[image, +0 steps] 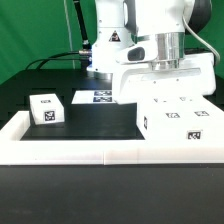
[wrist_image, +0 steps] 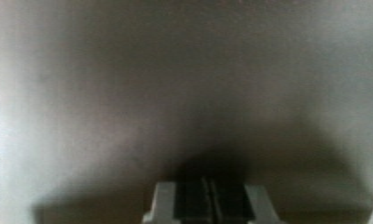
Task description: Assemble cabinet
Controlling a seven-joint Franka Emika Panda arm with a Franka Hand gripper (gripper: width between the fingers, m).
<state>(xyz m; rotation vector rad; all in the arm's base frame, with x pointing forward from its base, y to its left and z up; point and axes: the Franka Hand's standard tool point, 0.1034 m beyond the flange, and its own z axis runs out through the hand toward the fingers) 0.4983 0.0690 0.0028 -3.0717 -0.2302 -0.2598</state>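
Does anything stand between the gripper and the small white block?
Nothing visible does. The gripper hangs at the cabinet body; only black table surface lies between it and the small block. The marker board lies flat, farther back.

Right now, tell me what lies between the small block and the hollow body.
Only bare black table, per the exterior view; the marker board lies farther back.

The pincer is cut off at the picture's edge, everything beyond blurred grey.
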